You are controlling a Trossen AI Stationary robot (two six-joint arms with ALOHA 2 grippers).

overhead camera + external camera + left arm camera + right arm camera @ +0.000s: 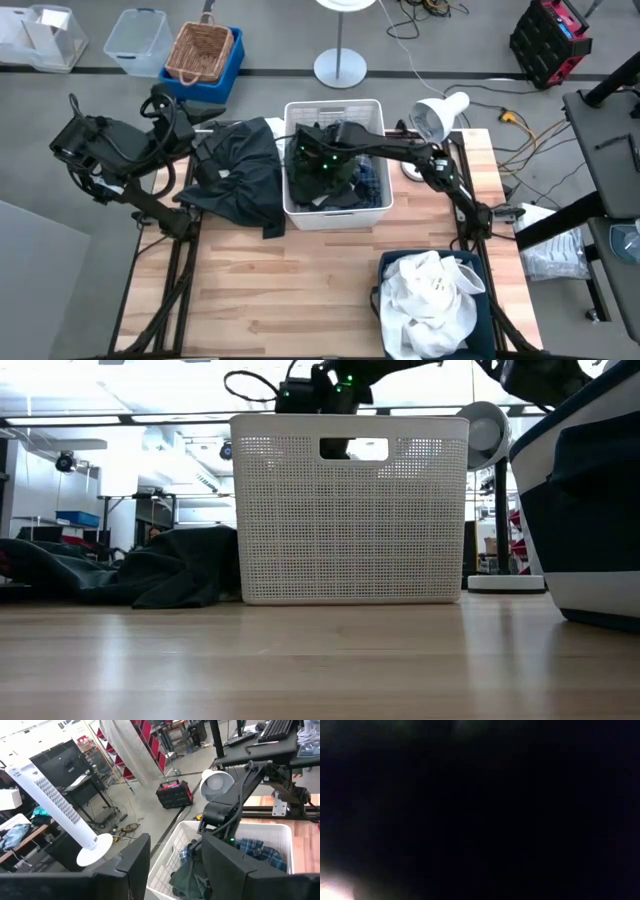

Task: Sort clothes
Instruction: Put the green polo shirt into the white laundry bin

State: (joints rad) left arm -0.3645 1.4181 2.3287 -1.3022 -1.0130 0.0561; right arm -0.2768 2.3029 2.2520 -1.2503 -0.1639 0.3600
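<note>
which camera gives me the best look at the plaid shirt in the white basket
The left wrist view: it looks down into the white basket, showing the plaid shirt beside the right gripper. The high view shows only a blue patch. The low view's basket wall hides it; the right wrist view is dark.

No readable text in any view, no label, brand, number or sign clear enough to read, not on the bins, the fan, the lamp or the room behind

Grey floor (80, 300) around the wooden table (280, 300); a white tower fan (52, 807) stands near red shelving (150, 740); a wicker basket (200, 50) sits behind.
</note>
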